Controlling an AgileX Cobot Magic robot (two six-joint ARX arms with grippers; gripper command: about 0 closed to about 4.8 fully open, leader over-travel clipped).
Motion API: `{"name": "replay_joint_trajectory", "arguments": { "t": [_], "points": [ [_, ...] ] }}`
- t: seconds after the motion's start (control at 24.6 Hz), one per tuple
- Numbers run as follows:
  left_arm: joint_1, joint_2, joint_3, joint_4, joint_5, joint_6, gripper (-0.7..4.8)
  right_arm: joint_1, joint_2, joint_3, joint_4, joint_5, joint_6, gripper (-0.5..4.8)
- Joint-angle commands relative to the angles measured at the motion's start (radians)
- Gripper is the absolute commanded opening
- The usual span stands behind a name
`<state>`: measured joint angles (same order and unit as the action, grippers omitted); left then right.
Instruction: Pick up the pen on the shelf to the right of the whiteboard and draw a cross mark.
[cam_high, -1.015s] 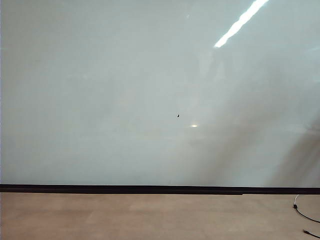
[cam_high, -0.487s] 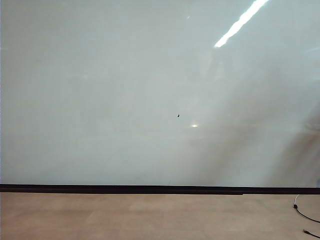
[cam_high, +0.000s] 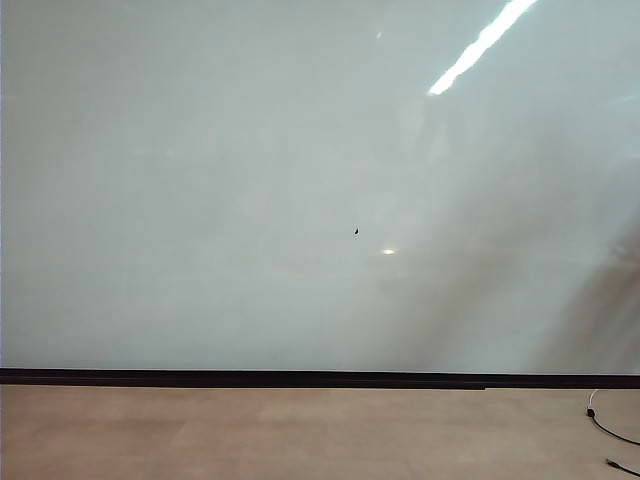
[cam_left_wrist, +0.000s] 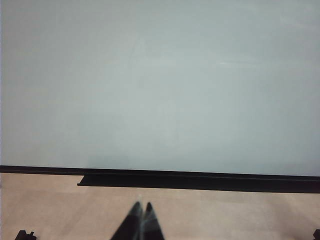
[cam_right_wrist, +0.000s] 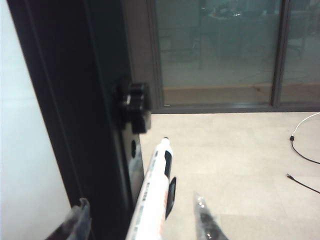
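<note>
Glossy white-grey whiteboard (cam_high: 250, 180) filled the wall above beige floor. Left gripper (cam_left_wrist: 140, 216) hovered before it, jaws closed, empty. Right gripper (cam_right_wrist: 142, 220) straddled the slim white marker pen (cam_right_wrist: 152, 200) beside the board's dark frame (cam_right_wrist: 75, 100), jaws apart.

Even, soft indoor light fills all three views. In the exterior view the whiteboard (cam_high: 250, 180) is glossy: a bright diagonal streak of reflected ceiling light sits near its upper right, a small round glint near the middle, and broad dim shadow bands darken its right side. The left wrist view is flat and slightly hazy, the left hand (cam_left_wrist: 140, 222) a dark blur at the frame edge. In the right wrist view the pen (cam_right_wrist: 152, 195) and the right hand (cam_right_wrist: 142, 220) are soft and out of focus; the floor behind is bright.
</note>
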<state>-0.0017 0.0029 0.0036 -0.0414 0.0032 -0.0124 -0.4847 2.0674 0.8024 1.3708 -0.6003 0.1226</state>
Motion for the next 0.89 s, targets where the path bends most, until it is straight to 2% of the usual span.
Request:
{"name": "replay_joint_trajectory", "arguments": {
  "t": [0.04,0.16,0.28,0.81,0.89],
  "points": [
    [0.000,0.000,0.003,0.013,0.000,0.005,-0.05,0.000,-0.003,0.004,0.003,0.013,0.000,2.38],
    [0.000,0.000,0.003,0.013,0.000,0.005,-0.04,0.000,-0.003,0.004,-0.004,0.019,-0.011,2.36],
    [0.000,0.000,0.003,0.013,0.000,0.005,-0.04,0.000,-0.003,0.004,-0.006,0.018,-0.015,2.06],
    [0.000,0.000,0.003,0.013,0.000,0.005,-0.05,0.000,-0.003,0.004,-0.006,0.017,-0.019,1.96],
    [0.000,0.000,0.003,0.013,0.000,0.005,-0.05,0.000,-0.003,0.004,-0.006,0.014,-0.019,1.72]
  ]
}}
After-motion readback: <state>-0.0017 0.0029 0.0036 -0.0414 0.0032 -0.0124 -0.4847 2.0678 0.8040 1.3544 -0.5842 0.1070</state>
